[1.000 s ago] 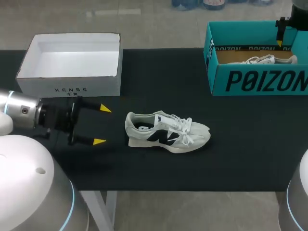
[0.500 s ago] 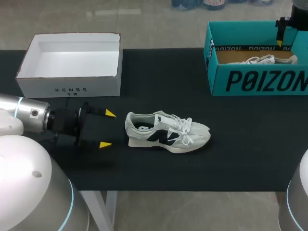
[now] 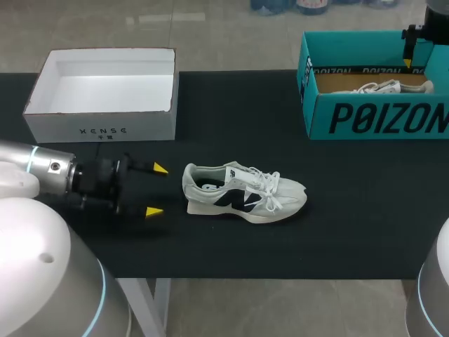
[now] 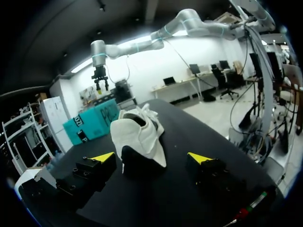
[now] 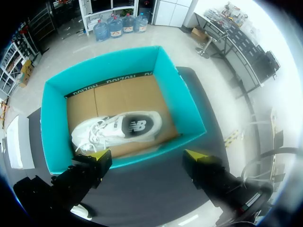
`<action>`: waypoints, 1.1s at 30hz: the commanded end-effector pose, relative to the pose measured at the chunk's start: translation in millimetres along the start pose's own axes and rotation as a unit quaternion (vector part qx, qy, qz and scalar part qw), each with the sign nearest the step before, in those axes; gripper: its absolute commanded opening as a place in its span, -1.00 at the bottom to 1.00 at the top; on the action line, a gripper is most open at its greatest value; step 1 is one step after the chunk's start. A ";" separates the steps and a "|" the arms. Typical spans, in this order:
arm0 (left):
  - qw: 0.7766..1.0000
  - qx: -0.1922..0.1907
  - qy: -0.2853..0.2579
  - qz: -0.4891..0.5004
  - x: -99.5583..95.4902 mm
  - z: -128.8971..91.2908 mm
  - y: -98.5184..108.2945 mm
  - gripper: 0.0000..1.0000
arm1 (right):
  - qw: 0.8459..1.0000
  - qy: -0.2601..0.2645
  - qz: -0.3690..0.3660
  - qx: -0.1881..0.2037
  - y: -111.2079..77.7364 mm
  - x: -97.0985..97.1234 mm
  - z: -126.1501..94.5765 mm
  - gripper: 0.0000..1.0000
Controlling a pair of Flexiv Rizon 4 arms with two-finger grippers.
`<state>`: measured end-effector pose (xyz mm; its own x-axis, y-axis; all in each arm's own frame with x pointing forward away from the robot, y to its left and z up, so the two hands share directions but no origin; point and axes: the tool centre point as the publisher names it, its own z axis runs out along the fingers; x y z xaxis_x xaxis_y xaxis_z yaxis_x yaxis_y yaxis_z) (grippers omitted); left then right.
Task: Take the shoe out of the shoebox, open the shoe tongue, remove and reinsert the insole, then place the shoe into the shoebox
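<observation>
Black bench (image 3: 351, 225) fills the head view from side to side. A white shoe (image 3: 242, 193) with a dark side logo and white laces stands upright on its sole near the middle of the bench, heel toward the robot's left and toe toward its right.

The left arm (image 3: 35, 175) comes in low from the left side. The left tool (image 3: 157, 189) has its two yellow-tipped fingers spread apart and holds nothing. It points at the heel of the white shoe and sits near it without touching. In the left wrist view the heel stands just ahead of the gap between the fingers.

A teal shoebox (image 3: 379, 116) with no lid sits at the far right of the bench, well apart from the white shoe. A second shoe (image 3: 372, 88), also white, rests inside on the brown cardboard floor of the box.

The right tool (image 5: 147, 155) hangs above the teal shoebox, looking straight down into it. Its fingers are apart and nothing is between them.

A white box (image 3: 102, 130), open at the top, sits at the far left of the bench, beyond the left tool.
</observation>
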<state>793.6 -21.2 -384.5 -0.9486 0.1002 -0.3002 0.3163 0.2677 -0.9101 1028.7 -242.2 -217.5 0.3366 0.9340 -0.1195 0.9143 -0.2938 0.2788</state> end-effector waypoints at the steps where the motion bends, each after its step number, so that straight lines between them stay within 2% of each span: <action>1: 1.000 0.003 0.005 -0.013 -5.7 11.2 12.6 1.00 | 1.000 0.000 0.000 -0.001 -1.1 -0.5 -0.1 1.00; 13: 0.999 0.005 0.017 -0.050 -18.5 22.7 29.5 1.00 | 1.000 0.000 0.000 -0.001 -1.1 -0.5 -0.1 1.00; 33: 0.997 0.018 0.030 -0.064 -28.5 57.2 33.8 1.00 | 1.000 0.000 0.000 -0.001 -1.1 -0.5 -0.1 1.00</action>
<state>827.9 -65.1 -419.9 -0.9786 0.1223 -0.1658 0.1918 0.2469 -0.9499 1028.7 -242.2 -217.5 0.3367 0.9340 -0.1196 0.9143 -0.2939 0.2787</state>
